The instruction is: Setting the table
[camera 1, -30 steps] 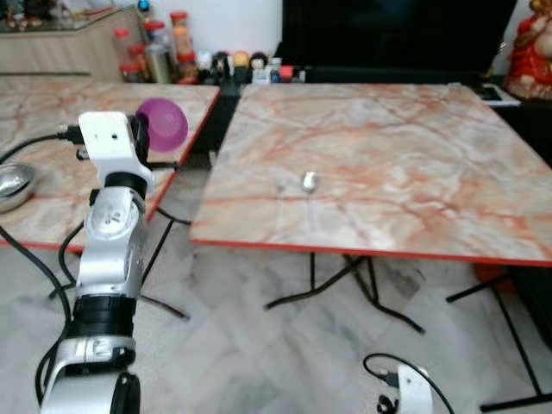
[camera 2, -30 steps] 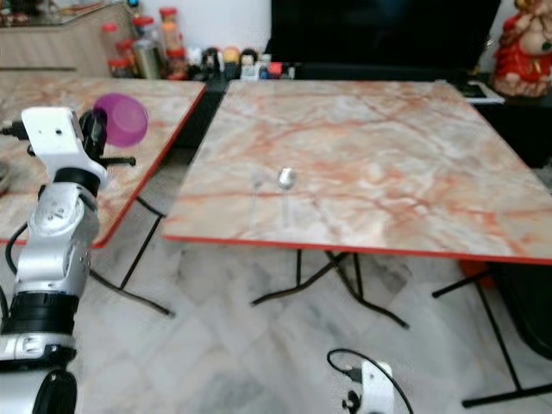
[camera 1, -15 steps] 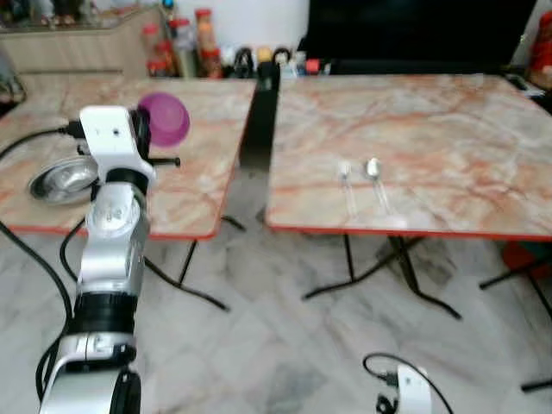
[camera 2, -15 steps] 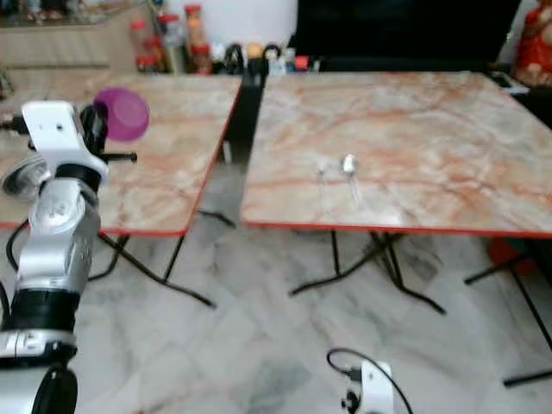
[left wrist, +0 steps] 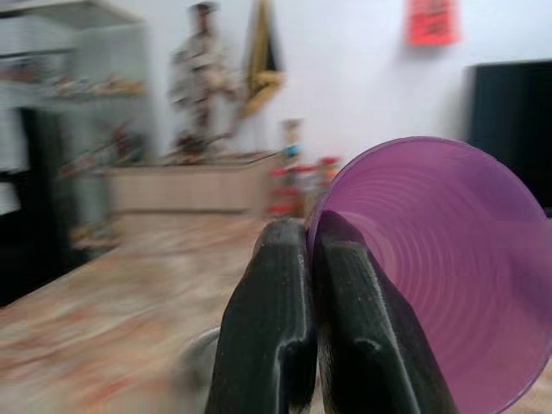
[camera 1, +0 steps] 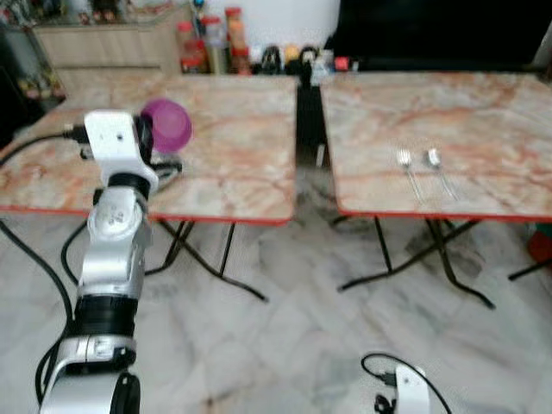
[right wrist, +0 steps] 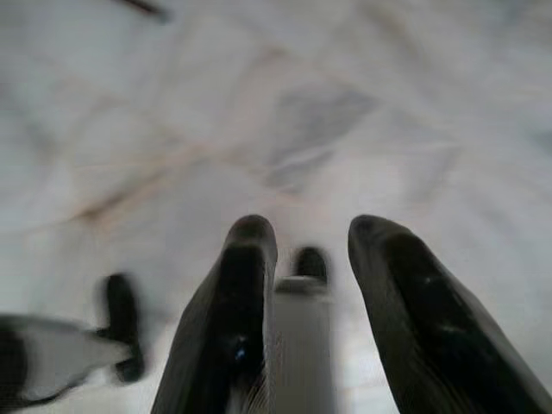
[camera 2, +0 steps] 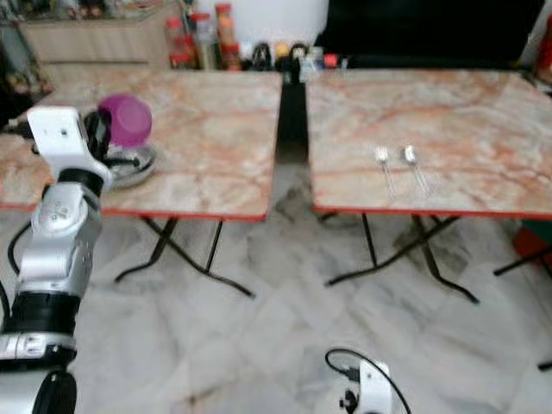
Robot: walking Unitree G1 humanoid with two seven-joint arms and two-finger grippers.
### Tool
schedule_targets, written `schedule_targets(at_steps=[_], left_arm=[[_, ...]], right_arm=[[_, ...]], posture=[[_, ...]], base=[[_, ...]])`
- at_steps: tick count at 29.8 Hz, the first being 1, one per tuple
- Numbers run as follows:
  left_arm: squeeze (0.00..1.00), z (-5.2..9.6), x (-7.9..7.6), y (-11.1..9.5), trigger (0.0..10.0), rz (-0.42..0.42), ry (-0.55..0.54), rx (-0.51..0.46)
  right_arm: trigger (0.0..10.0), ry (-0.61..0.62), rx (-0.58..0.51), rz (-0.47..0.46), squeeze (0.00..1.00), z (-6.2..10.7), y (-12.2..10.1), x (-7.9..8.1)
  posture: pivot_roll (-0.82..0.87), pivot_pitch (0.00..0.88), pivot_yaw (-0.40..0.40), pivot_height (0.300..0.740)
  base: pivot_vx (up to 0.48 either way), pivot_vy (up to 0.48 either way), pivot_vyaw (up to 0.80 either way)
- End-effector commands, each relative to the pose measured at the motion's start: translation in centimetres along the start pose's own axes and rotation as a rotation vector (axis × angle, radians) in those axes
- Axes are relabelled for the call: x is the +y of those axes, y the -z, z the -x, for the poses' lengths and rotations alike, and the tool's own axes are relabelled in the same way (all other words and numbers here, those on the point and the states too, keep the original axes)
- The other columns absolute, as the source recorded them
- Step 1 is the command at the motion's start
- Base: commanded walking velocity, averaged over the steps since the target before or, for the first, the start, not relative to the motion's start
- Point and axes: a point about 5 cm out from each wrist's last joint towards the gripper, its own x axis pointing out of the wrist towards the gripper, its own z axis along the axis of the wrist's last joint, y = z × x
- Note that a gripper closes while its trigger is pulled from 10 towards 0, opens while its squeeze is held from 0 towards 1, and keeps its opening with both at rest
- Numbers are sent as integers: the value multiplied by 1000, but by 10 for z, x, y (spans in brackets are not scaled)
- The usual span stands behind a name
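My left gripper (left wrist: 309, 231) is raised at the left, shut on the rim of a purple plastic bowl (camera 1: 166, 124), which it holds tilted on its side above the left marble table (camera 1: 241, 147). Just under it a steel bowl (camera 2: 131, 164) rests on that table, partly behind my arm. A fork (camera 1: 407, 171) and a spoon (camera 1: 438, 166) lie side by side near the front edge of the right marble table (camera 1: 492, 112). My right gripper (right wrist: 306, 237) hangs low over the floor, open, with nothing between its fingers.
A narrow dark gap (camera 1: 308, 112) separates the two tables, both on folding metal legs (camera 1: 216, 259). Bottles and jars (camera 1: 211, 39) line the back wall beside a dark screen (camera 1: 440, 34). Pale marble floor (camera 1: 285, 345) lies in front.
The camera has swung left, so both tables have shifted right in view and the left table has come in front. The purple bowl stays in my left gripper.
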Motion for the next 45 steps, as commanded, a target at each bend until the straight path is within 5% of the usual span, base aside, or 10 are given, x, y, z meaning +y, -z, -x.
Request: schedule_targets(at_steps=[1,29,34,45], left_arm=[[0,-3,-6,-6,10000,0,14,-15],[0,-2,-4,-1,10000,-12,16,2],[0,5,-12,21,10000,-4,82,88],[0,23,-1,50,10000,11,27,157]], right_arm=[[10000,20,-15,-6,0,0,-3,-6],[10000,12,-31,-5,0,-2,-12,-2],[10000,12,-30,-6,0,-2,-11,-2],[10000,12,-31,-5,0,-2,-11,-2]], posture=[[47,0,4,728],[55,0,4,728],[55,0,4,728],[65,0,3,728]], base=[[0,480,0],[0,480,0],[0,236,0],[0,0,0]])
